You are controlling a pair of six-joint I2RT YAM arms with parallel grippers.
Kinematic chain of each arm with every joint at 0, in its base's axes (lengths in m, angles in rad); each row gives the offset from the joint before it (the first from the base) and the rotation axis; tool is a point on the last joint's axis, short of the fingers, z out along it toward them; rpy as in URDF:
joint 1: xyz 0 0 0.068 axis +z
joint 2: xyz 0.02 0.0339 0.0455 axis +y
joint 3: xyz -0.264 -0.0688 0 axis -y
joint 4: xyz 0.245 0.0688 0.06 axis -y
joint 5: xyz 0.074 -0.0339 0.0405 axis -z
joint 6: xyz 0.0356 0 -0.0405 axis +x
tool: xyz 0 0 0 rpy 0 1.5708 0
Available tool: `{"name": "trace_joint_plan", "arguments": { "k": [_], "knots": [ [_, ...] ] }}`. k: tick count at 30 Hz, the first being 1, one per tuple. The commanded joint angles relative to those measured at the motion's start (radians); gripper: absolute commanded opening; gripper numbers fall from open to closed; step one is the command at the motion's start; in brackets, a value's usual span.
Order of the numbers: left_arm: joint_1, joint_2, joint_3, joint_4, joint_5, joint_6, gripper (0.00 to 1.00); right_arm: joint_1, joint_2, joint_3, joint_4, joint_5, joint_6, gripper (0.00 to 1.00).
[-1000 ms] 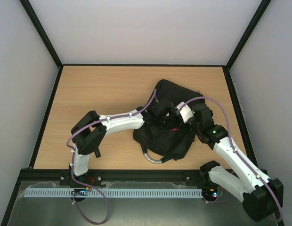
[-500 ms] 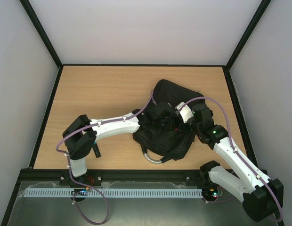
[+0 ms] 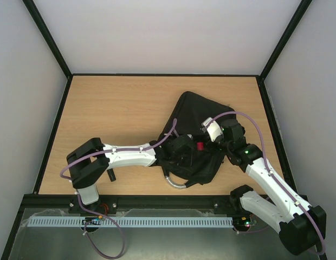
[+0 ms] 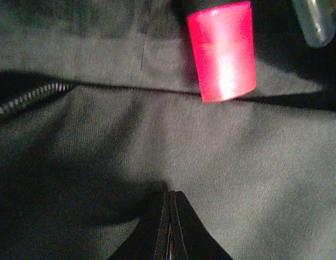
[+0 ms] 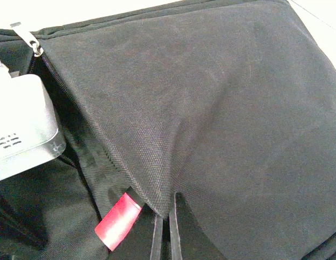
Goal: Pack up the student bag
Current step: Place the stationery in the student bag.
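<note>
— What is the left gripper [image 4: 169,203] doing?
— Its fingers are pressed together, right by the student bag [image 3: 198,111]. The bag lies on the table [image 3: 114,108], right of the middle.
— And the right gripper [image 5: 167,214]?
— It pinches the bag's cloth, near a red fabric tag.
</note>
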Motion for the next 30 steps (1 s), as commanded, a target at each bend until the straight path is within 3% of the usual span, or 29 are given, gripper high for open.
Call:
{"name": "trace_joint_plan", "arguments": {
  "k": [1, 10, 18, 25, 30],
  "knots": [
    [0.003, 0.028, 0.026, 0.077, -0.071, 0.035, 0.02, 0.011, -0.020, 0.003, 0.023, -0.048, 0.003, 0.01],
    [0.013, 0.119, 0.119, 0.095, -0.115, 0.043, 0.02, 0.011, -0.026, 0.002, 0.020, -0.048, 0.004, 0.01],
    [0.066, 0.152, 0.150, 0.198, -0.258, -0.001, 0.02, 0.009, -0.031, 0.003, 0.022, -0.044, 0.006, 0.01],
    [0.090, 0.221, 0.250, 0.285, -0.215, 0.045, 0.02, 0.002, -0.034, 0.002, 0.021, -0.041, 0.007, 0.01],
    [0.089, 0.221, 0.194, 0.510, -0.138, 0.132, 0.03, 0.000, -0.035, 0.003, 0.022, -0.044, 0.006, 0.01]
  ]
}}
